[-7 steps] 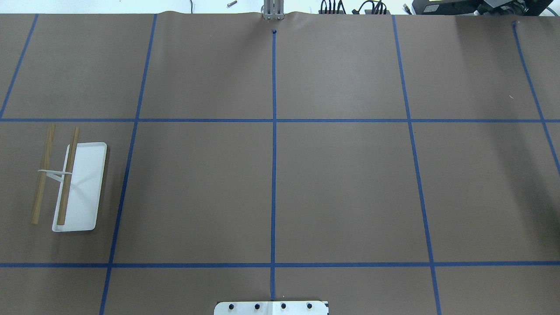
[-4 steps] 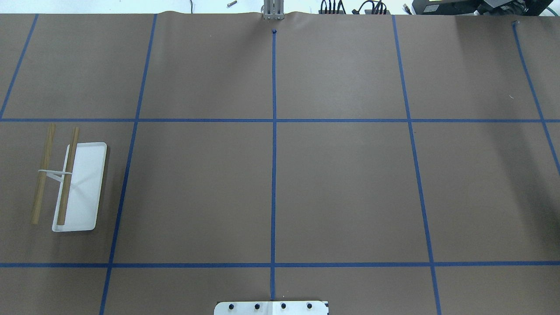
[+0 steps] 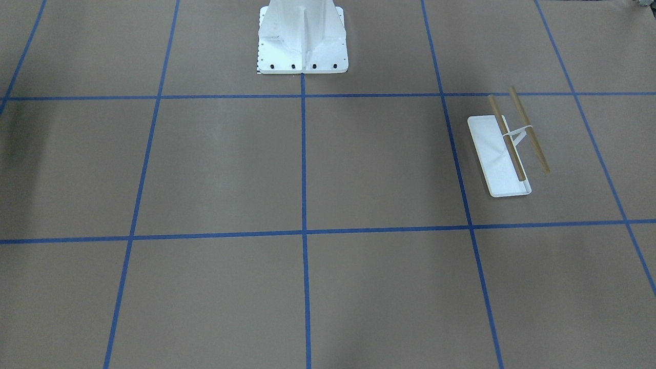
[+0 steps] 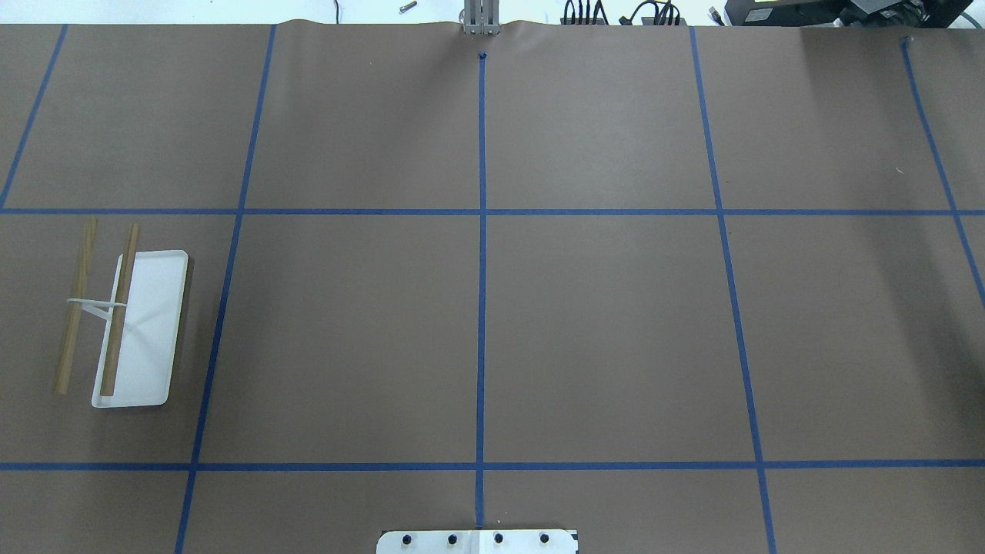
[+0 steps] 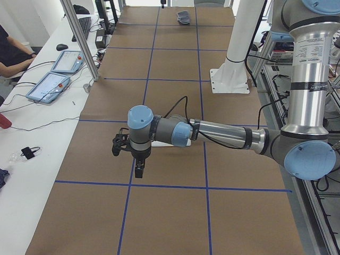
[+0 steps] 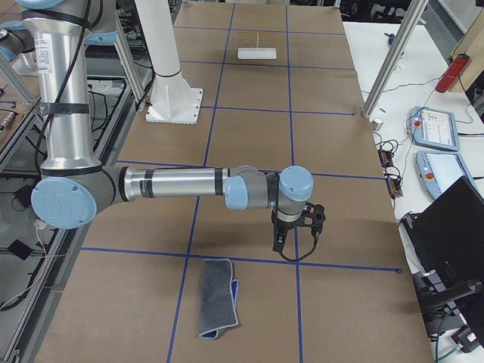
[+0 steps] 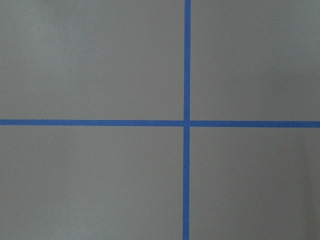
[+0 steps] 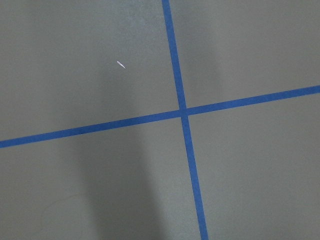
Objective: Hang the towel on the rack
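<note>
The rack (image 4: 142,338) stands at the left of the overhead view, a white tray base with two brown rods (image 4: 117,308) above it; it also shows in the front view (image 3: 499,159) and far off in the right-side view (image 6: 257,51). The towel (image 6: 218,299) lies flat on the table, dark grey with a blue edge, and shows small and far in the left-side view (image 5: 183,16). My right gripper (image 6: 277,247) hangs above the table just beyond the towel. My left gripper (image 5: 138,174) hangs near the rack's end of the table. I cannot tell whether either is open or shut.
The white robot pedestal (image 3: 302,41) is bolted at the table's robot-side edge. Blue tape lines grid the brown table cover (image 4: 600,331). Both wrist views show only cover and a tape crossing (image 7: 186,122). Side tables hold tablets (image 5: 50,85) and cables; a metal post (image 6: 393,53) stands at the table's edge.
</note>
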`<action>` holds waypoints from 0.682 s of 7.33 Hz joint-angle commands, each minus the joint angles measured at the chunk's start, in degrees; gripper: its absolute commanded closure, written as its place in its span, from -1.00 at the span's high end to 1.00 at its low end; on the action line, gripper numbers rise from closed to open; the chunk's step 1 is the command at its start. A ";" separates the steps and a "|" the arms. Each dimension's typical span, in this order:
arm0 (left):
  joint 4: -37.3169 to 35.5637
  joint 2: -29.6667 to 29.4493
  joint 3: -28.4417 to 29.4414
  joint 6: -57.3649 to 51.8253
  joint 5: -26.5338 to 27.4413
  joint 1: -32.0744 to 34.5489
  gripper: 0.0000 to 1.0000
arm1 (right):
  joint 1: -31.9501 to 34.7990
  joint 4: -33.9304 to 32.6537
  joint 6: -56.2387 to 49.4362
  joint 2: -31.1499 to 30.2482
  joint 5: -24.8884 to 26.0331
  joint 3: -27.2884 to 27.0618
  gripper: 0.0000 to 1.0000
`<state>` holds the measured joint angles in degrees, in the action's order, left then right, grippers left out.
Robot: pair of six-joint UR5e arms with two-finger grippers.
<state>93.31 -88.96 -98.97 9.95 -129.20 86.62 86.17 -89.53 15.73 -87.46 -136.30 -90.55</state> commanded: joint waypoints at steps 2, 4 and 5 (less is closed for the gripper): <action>0.29 0.80 -0.17 0.24 -2.99 0.04 0.98 | -0.48 1.19 0.10 0.54 0.50 1.61 1.00; 0.30 0.81 -0.44 0.51 -3.08 0.04 0.98 | -0.65 3.55 -3.23 -2.16 0.51 1.96 1.00; 0.30 0.81 -0.44 0.51 -3.08 0.04 0.98 | -1.18 8.88 -3.42 -4.01 0.77 4.31 1.00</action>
<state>93.59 -88.17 -99.36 10.41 -132.22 86.66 85.48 -85.52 13.22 -89.25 -135.75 -88.21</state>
